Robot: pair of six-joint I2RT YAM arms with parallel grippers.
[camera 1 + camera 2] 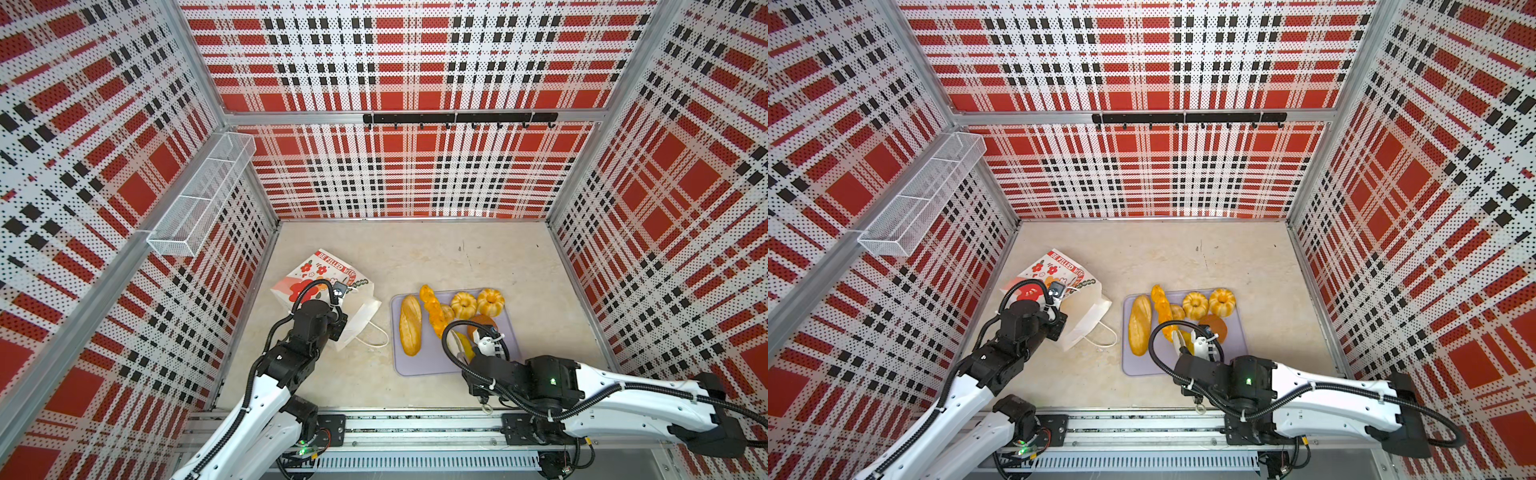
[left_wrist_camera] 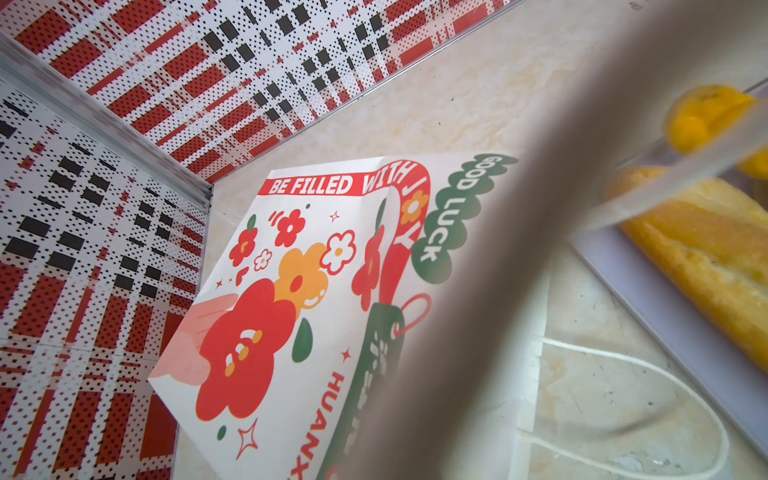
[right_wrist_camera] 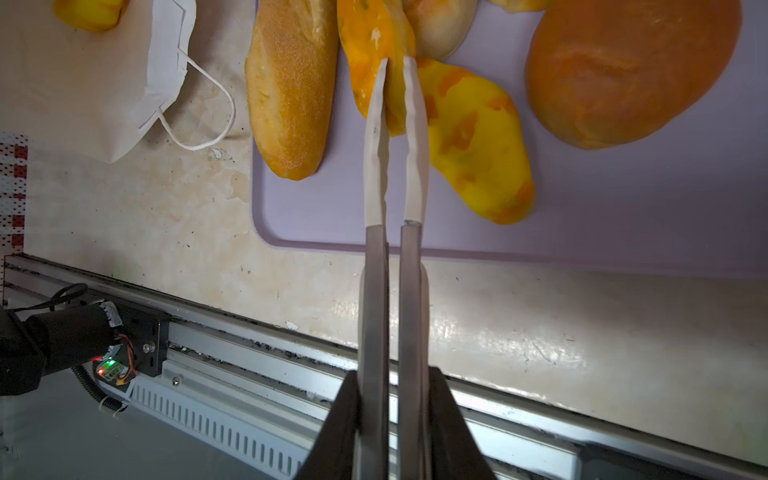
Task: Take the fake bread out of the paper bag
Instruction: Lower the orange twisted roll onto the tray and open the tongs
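Right pincer (image 3: 397, 62) is pressed almost together over the lavender tray (image 3: 623, 199), where I count 7 pieces of fake bread (image 3: 291, 91). I can't make out anything pinched.

Paper bag (image 1: 320, 270) lies tipped on the table (image 1: 415, 257), mouth toward the tray, likely for short carries.

Left pincer (image 1: 343, 316) is pressed together at the bag; whether it grips the paper, I cannot tell.

You will find the paper bag (image 1: 318, 272) lying on the table (image 1: 415, 257) at the left, with its cord handle (image 1: 376, 338) toward the tray (image 1: 424, 365), which sits just beside it on the right. On the tray, a long loaf (image 1: 410, 319) lies along the left edge and a twisted loaf (image 1: 432, 307) next to it. Two ring buns (image 1: 464, 304) sit at the back, with a round bun (image 1: 482, 322) before them
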